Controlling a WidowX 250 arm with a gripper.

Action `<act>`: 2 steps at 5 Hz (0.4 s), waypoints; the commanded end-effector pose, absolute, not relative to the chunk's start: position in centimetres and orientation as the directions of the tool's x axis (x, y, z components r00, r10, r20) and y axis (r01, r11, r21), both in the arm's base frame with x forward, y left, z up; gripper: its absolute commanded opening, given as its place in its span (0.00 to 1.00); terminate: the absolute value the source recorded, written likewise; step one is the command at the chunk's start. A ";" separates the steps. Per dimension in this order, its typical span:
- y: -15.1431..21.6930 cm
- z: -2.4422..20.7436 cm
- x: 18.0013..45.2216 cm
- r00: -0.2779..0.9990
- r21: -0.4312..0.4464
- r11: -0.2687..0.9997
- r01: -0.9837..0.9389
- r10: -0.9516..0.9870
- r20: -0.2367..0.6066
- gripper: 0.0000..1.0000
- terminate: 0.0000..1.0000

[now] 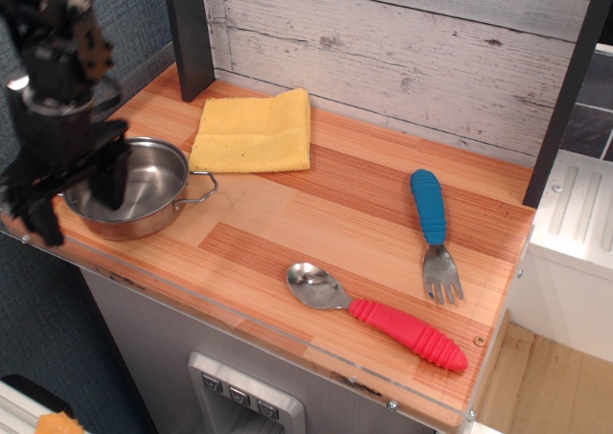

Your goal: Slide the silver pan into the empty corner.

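Observation:
The silver pan [139, 187] sits upright at the table's front-left corner [115, 252], its wire loop handle pointing right toward the middle. My black gripper [77, 212] hangs over the pan's left rim and looks slightly blurred. One finger [113, 177] is over the inside of the pan. The other finger [43, 218] is outside it, near the clear plastic rim. The fingers stand wide apart, open, and the thin pan rim shows between them without being pinched.
A yellow cloth [253, 131] lies at the back left, just behind the pan. A red-handled spoon [383, 316] lies near the front edge, and a blue-handled fork [433, 231] at the right. A dark post [189, 34] stands at the back left corner.

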State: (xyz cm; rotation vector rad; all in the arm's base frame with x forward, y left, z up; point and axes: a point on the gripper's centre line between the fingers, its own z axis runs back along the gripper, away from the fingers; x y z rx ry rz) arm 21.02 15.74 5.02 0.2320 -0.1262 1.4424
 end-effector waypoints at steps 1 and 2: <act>13.6 8.3 23.6 0.167 0.036 0.163 -0.986 0.960 0.225 1.00 0.00; 11.9 8.8 25.9 0.295 0.029 0.297 -0.954 0.925 0.239 1.00 0.00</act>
